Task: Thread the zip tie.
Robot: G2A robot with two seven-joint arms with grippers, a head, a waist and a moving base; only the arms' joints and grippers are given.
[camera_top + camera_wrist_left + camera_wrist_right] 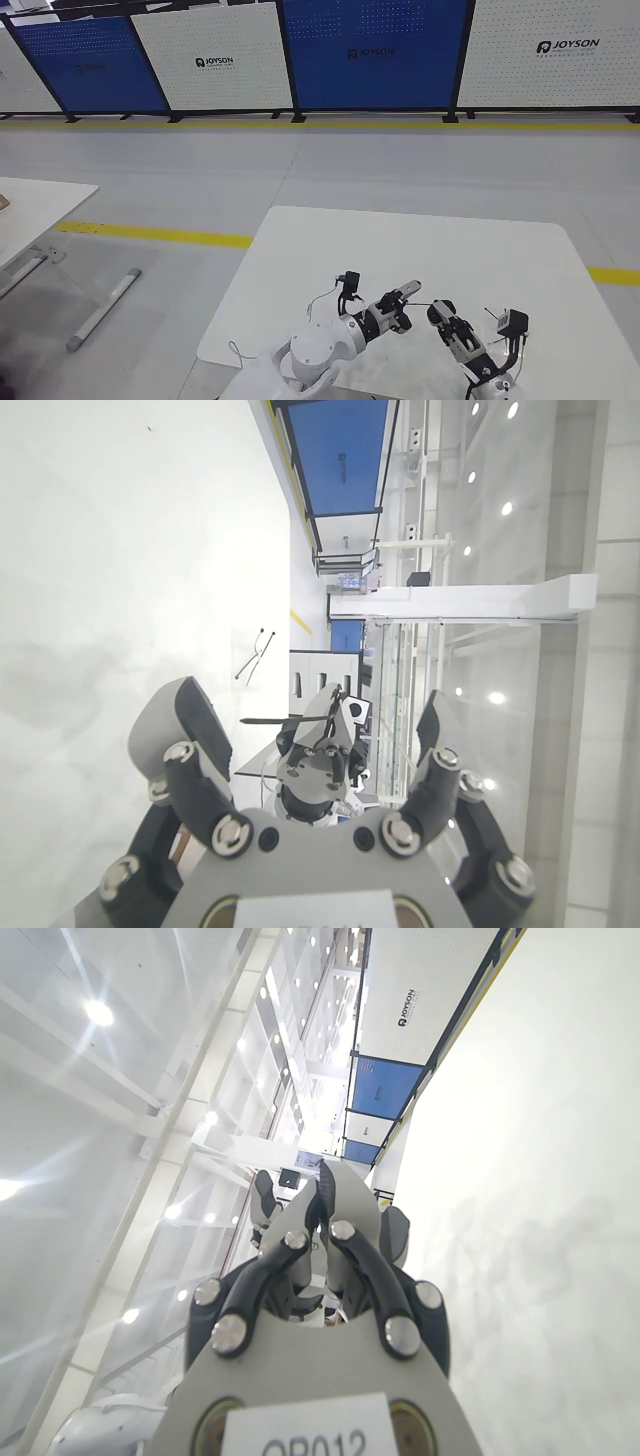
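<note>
Right claw (320, 1180) is pinched tight on the tie (280, 720), and left claw (317, 702) is spread wide with nothing in it. They face each other tip to tip, well above the table (100, 550). The tie's strap sticks out sideways from the right claw's tip, just in front of the left one's gap. I can't tell which end is the head from these shots.

What I'd worry about: the strap is thin, flat black plastic, looks pretty floppy, and only one end is held. If the left claw closes a bit off line, I reckon it'll shove the free end aside instead of catching it. The strap could also pivot or slide in the right claw's pinch, since so little of it is gripped. And the slot in a tie head is tiny, so any wobble or twist probably means a miss.

Both claws have smooth grey shell fingers (180, 720) with black ridged pads that look rubbery, which should help grip. The table is plain glossy white, so a dropped tie would be easy to spot. Two spare ties (257, 655) lie crossed on it, well off to one side.
</note>
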